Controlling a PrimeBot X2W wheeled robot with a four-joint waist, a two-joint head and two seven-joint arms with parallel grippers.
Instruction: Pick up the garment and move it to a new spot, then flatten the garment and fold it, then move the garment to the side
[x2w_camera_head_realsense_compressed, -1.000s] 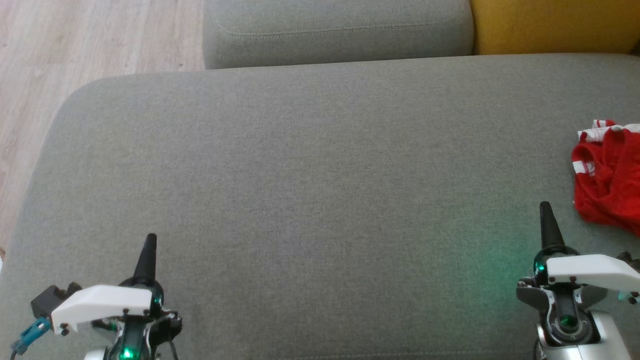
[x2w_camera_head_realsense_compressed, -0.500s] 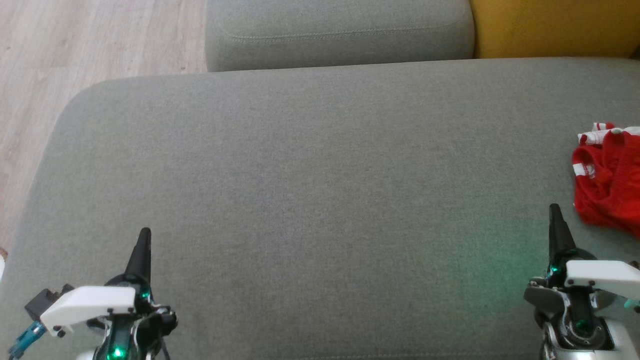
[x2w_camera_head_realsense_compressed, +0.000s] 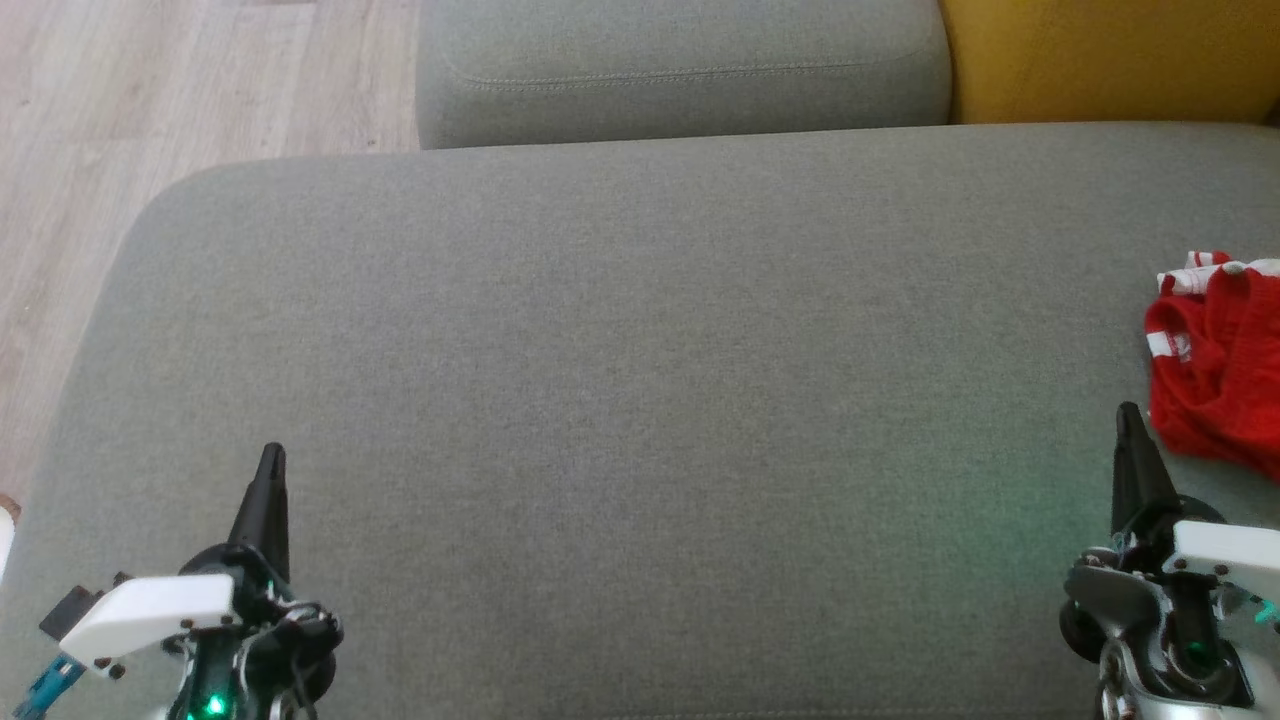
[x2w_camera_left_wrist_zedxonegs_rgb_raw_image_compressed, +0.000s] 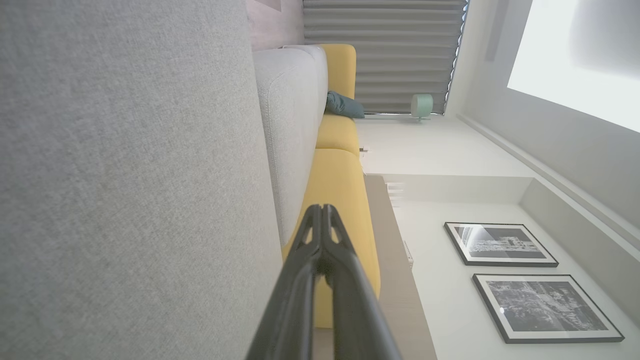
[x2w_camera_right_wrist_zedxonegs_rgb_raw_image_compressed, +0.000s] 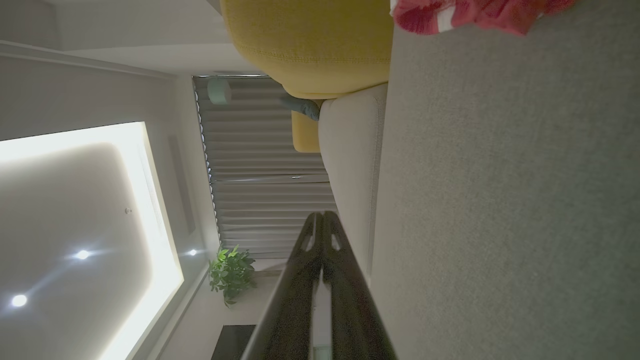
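Observation:
The garment (x2w_camera_head_realsense_compressed: 1218, 372) is a crumpled red piece with white trim, lying at the right edge of the grey sofa seat (x2w_camera_head_realsense_compressed: 640, 400); part of it is cut off by the picture's edge. It also appears as a red and white bunch (x2w_camera_right_wrist_zedxonegs_rgb_raw_image_compressed: 475, 12) at the top of the right wrist view. My right gripper (x2w_camera_head_realsense_compressed: 1128, 412) is shut and empty, its tip just left of the garment's near corner. At the lower left my left gripper (x2w_camera_head_realsense_compressed: 271, 453) is shut and empty, far from the garment. Both wrist views show the fingers (x2w_camera_left_wrist_zedxonegs_rgb_raw_image_compressed: 322, 215) (x2w_camera_right_wrist_zedxonegs_rgb_raw_image_compressed: 322, 220) pressed together.
A grey back cushion (x2w_camera_head_realsense_compressed: 680, 65) lies beyond the seat, with a yellow cushion (x2w_camera_head_realsense_compressed: 1110, 55) to its right. Wooden floor (x2w_camera_head_realsense_compressed: 120, 110) runs along the left. The seat's rounded left edge drops off near my left arm.
The head view has shifted slightly, so the sofa sits lower in the picture. Both grippers have drifted outward, the right tip now closer to the garment. Both stay shut.

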